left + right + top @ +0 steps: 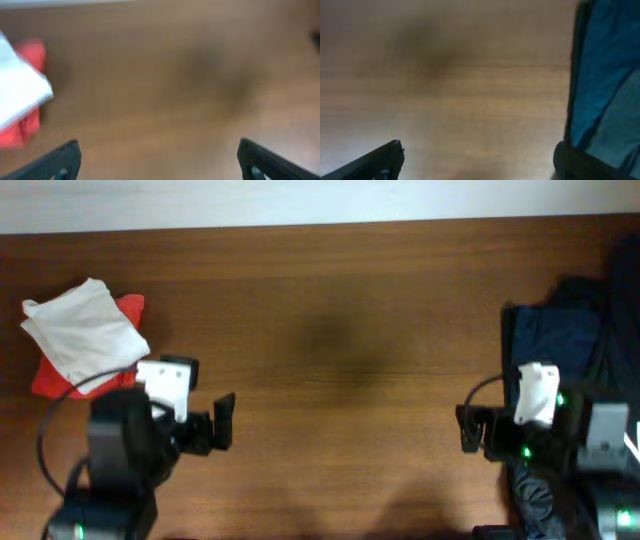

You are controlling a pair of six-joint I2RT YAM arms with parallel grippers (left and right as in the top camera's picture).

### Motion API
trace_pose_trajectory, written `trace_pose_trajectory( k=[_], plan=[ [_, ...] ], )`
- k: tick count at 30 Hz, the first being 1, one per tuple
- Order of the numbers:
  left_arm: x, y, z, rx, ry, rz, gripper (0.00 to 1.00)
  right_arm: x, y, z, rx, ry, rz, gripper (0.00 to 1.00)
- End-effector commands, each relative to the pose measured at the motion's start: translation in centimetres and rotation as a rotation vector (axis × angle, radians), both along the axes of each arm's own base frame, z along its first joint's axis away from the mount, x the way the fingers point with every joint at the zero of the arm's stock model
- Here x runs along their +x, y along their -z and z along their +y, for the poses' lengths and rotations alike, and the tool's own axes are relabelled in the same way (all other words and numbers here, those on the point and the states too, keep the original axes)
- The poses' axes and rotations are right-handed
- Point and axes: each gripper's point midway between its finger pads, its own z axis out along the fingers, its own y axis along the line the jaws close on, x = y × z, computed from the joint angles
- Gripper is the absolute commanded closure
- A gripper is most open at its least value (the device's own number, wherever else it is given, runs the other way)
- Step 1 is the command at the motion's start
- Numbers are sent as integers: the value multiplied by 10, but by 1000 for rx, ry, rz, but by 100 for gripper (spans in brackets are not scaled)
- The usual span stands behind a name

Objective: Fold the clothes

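A folded white T-shirt (85,332) lies on top of a folded red one (128,308) at the far left of the table; both also show in the left wrist view, white (17,95) over red (31,54). A heap of dark blue and black clothes (560,330) lies at the right edge, and shows blue in the right wrist view (605,85). My left gripper (222,422) is open and empty just right of the folded stack. My right gripper (468,430) is open and empty beside the dark heap. Both hover over bare wood (159,160) (477,160).
The brown wooden table (330,330) runs across the whole view, with a pale wall strip along its far edge. A black cable (45,440) loops by the left arm's base.
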Motion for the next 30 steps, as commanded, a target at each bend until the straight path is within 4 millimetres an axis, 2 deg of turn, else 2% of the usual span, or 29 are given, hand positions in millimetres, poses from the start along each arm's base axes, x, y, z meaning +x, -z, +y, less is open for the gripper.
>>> trace_pose_trajectory(
  k=[1,4,7,11,13,15,18,23,27,30],
  plan=[
    [-22,8,2,-15,-3,-74,1,-12,-4,-7,-31,35,-55,1],
    [-45,15,5,-12,-3,-47,1,-13,-6,-7,-31,35,-64,1],
    [-55,29,6,-5,-4,24,1,-13,-6,-7,-31,36,-64,1],
    [-63,39,7,1,-4,75,1,-13,-6,-7,-31,35,-64,1],
    [-67,43,7,3,-4,96,1,-14,-5,-14,-64,66,-62,1],
    [-67,44,7,3,-4,102,1,-18,-9,-14,-66,68,-109,1],
    [-67,44,7,3,-4,102,1,-5,-19,-10,-65,46,-316,1],
    [-67,44,7,3,-4,102,1,20,-16,8,-57,-32,-761,1],
    [-68,44,7,3,-4,101,1,24,-2,7,-51,-16,-968,1],
    [-68,44,7,3,-4,101,1,33,19,1,-66,24,-976,1]
  ],
)
